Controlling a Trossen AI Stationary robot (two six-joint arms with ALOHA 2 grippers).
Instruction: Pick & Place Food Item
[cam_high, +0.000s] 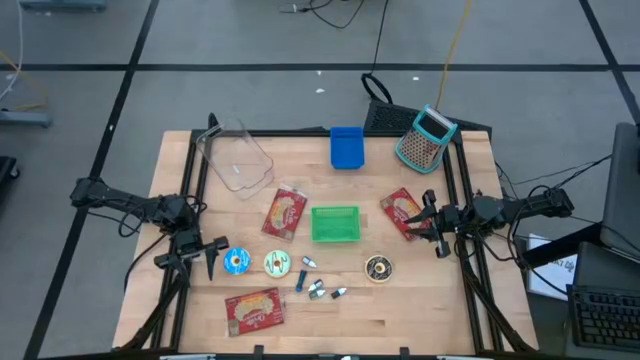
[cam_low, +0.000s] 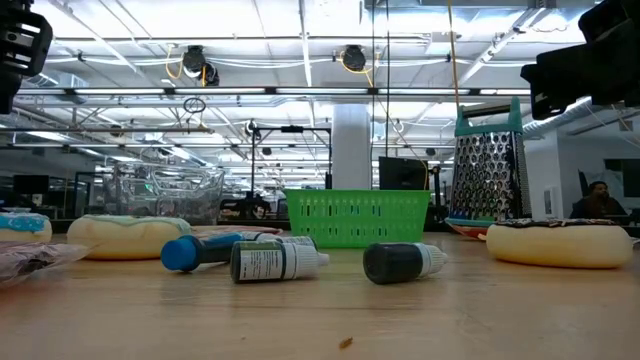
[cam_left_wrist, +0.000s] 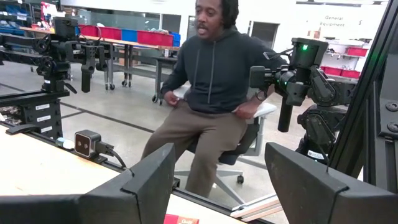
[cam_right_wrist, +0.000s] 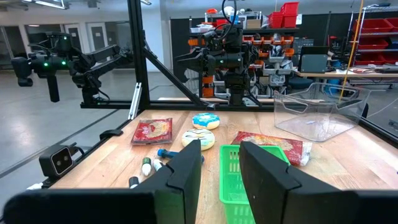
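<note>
Food lies spread over the wooden table: three red snack packets (cam_high: 285, 213) (cam_high: 402, 209) (cam_high: 255, 310) and three ring-shaped pastries (cam_high: 237, 261) (cam_high: 278, 264) (cam_high: 377, 267). A green basket (cam_high: 335, 223) stands at the middle. My left gripper (cam_high: 205, 257) hovers open by the table's left edge, above the surface and beside the blue-iced pastry. My right gripper (cam_high: 435, 226) hovers open by the right edge, next to a red packet. In the right wrist view its fingers (cam_right_wrist: 219, 167) frame the green basket (cam_right_wrist: 231, 177) from a distance. Neither gripper has anything between its fingers.
Several small bottles (cam_high: 315, 283) lie in front of the basket. At the back stand a clear plastic container (cam_high: 236, 158), a blue bin (cam_high: 346, 147) and a teal grater (cam_high: 426, 138). A person (cam_left_wrist: 214, 87) sits beyond the table's right side.
</note>
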